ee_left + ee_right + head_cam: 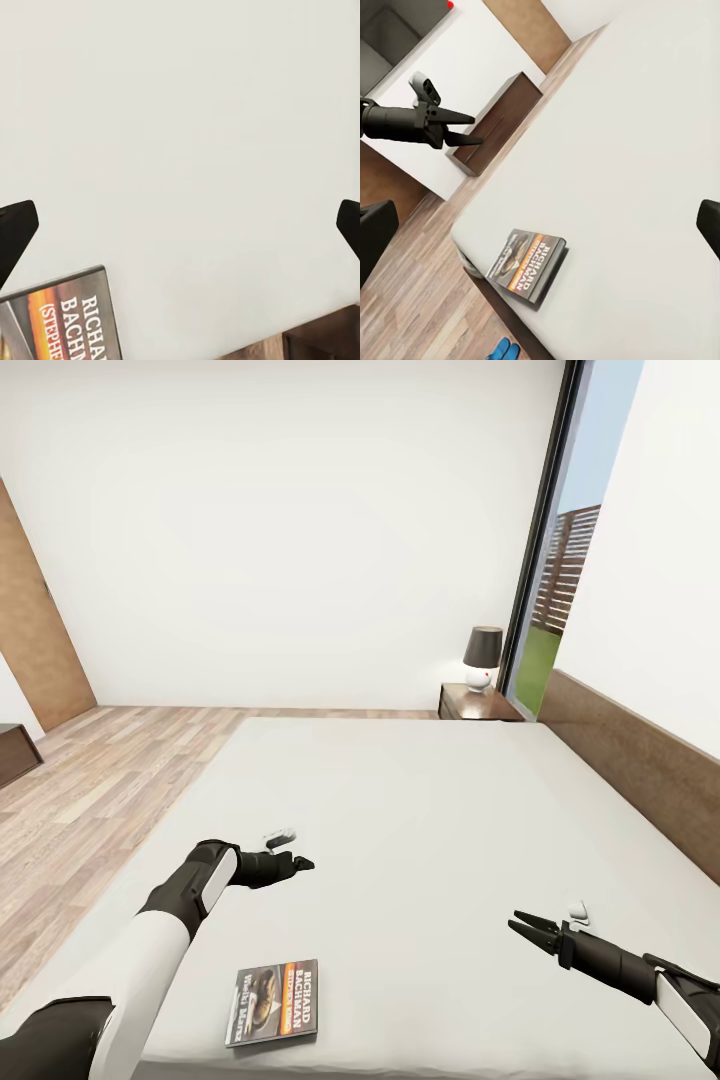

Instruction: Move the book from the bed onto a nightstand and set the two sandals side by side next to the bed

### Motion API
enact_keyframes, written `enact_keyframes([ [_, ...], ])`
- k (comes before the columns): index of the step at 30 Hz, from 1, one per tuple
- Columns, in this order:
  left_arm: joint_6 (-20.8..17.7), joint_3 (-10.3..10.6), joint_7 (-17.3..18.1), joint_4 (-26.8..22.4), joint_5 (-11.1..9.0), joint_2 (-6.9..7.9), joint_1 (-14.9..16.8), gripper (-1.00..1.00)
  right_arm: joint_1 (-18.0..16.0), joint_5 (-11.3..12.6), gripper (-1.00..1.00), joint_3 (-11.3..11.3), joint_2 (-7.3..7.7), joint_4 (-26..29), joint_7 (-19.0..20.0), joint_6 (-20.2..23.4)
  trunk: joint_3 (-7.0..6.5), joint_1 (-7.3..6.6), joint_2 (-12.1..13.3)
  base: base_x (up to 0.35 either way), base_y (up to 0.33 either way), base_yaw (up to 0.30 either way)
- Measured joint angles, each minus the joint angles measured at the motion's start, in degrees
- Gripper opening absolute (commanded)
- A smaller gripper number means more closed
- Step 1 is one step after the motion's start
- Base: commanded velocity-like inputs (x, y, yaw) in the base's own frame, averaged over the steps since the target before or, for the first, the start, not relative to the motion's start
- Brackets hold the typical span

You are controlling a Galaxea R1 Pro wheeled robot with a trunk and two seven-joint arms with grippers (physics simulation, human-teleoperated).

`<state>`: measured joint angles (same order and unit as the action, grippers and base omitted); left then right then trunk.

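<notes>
Grey-beige mattress of the low dark-wood bed (420, 810) bears the thin dark orange-banded paperback book (276, 1001) at its near edge, where the spread-open left gripper (300, 863) or right gripper (522, 926) could nudge it off.

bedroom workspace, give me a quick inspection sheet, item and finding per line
surface: large grey-beige mattress of the low bed, flat and bare apart from the book.
job's things: thin dark paperback book with orange band lies flat near the mattress's near edge; bright blue sandal on the wood-plank floor beside the bed, partly cut off; dark reddish-brown nightstand by the window, bearing a dark-shaded white-based lamp.
clutter: nothing seen.
grippers: left gripper over the mattress beyond the book, jaws open, empty; right gripper over the mattress, jaws open, empty.
cables: nothing seen.
surroundings: white walls, tall dark-framed window, tan wooden door.
</notes>
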<state>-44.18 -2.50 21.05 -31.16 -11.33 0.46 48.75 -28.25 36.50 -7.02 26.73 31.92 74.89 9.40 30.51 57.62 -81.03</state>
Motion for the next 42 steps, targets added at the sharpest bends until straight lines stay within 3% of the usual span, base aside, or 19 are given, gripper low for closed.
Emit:
enact_keyframes([
  [23, 0.4, -0.16, -0.07, 0.14, -0.07, 0.19, 0.0, 1.0, 0.0, 0.0, 1.0, -0.01, -0.06, 0.0, 0.0, -0.05, 3.59, 4.39, -8.02, 0.0, 0.0, 0.0],
  [29, 0.97, -2.3, -0.23, 0.09, -0.06, 2.51, 0.0, 1.0, 0.0, 0.0, 1.0, 0.0, -0.01, 0.0, 0.0, -0.02, 3.59, 4.39, -8.02, 0.0, 0.0, 0.0],
  [30, 1.01, -4.13, -0.28, 0.09, 0.08, 3.23, 0.0, 1.0, 0.0, 0.0, 1.0, 0.0, 0.0, 0.0, 0.0, -0.02, 3.59, 4.39, -8.02, 0.0, 0.0, 0.0],
  [33, 1.01, -5.79, -0.31, 0.09, 0.04, 4.52, 0.0, 1.0, 0.0, 0.0, 1.0, 0.0, 0.0, 0.0, 0.0, -0.02, 3.59, 4.39, -8.02, 0.0, 0.0, 0.0],
  [37, 0.95, -6.25, -0.31, 0.15, 0.13, 4.96, 0.0, 1.0, 0.0, 0.0, 1.0, 0.0, -0.01, 0.0, 0.0, -0.02, 3.59, 4.39, -8.02, 0.0, 0.0, 0.0],
  [42, 0.92, -6.31, -0.31, 0.17, 0.19, 4.96, -0.01, 1.0, 0.0, 0.0, 1.0, 0.0, -0.01, 0.0, 0.0, 0.01, 4.49, 5.49, -10.01, 0.0, 0.0, 0.0],
])
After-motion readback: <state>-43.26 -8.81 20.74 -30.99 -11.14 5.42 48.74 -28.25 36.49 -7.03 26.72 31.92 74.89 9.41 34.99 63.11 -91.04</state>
